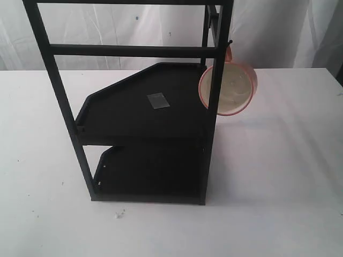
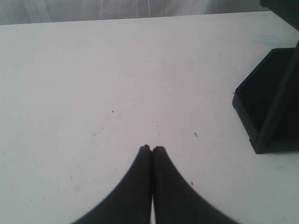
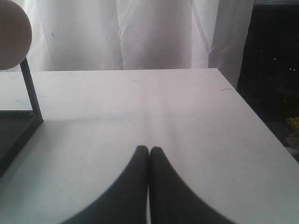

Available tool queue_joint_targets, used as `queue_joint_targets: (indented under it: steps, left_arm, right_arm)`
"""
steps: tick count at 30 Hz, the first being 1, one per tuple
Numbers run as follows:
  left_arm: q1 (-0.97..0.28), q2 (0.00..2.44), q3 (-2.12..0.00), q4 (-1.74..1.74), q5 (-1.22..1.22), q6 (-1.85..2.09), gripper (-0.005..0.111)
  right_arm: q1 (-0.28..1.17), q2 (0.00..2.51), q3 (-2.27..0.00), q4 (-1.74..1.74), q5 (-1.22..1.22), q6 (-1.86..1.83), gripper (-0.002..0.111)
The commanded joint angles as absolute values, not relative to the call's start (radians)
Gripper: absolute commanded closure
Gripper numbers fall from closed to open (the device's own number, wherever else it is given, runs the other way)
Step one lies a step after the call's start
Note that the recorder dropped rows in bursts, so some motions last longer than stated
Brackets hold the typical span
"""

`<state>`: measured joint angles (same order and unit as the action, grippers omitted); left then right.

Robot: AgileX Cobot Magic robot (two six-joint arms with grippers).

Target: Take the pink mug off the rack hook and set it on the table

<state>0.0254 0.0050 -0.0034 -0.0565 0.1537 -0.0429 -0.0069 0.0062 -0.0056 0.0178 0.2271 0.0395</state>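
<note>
The pink mug (image 1: 231, 89) hangs by its handle from the rack hook (image 1: 229, 43) on the right post of the black rack (image 1: 150, 112), its cream inside facing the exterior camera. Neither gripper shows in the exterior view. My left gripper (image 2: 152, 148) is shut with nothing in it, well above the white table (image 2: 93, 84), with a rack tray corner (image 2: 261, 112) off to one side. My right gripper (image 3: 149, 149) is also shut and empty over the table (image 3: 163, 107). The mug's rounded side (image 3: 11, 32) shows at the edge of the right wrist view, above a rack post (image 3: 32, 93).
The rack's upper tray carries a grey tape square (image 1: 158, 100). A small white crumb (image 1: 119, 214) lies on the table in front of the rack. White curtains (image 3: 140, 32) hang behind the table, and the table's edge (image 3: 254, 112) drops to a dark area.
</note>
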Motion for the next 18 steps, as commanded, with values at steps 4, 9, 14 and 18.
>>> queue_joint_targets:
  steps: [4,9,14,18]
  left_arm:
    - [0.027,0.0,0.0,-0.054,0.15,-0.046,0.107]
    - [0.027,0.0,0.0,-0.054,0.15,-0.046,0.107]
    - [0.027,0.0,0.0,-0.054,0.15,-0.046,0.107]
    - [0.027,0.0,0.0,-0.054,0.15,-0.046,0.107]
  right_arm:
    - [-0.011,0.0,0.0,0.015,0.193,0.042,0.108]
    - [-0.011,0.0,0.0,0.04,0.13,0.091,0.108]
    - [-0.011,0.0,0.0,0.117,0.123,0.284,0.108]
    - [-0.011,0.0,0.0,0.119,0.1,0.327,0.108]
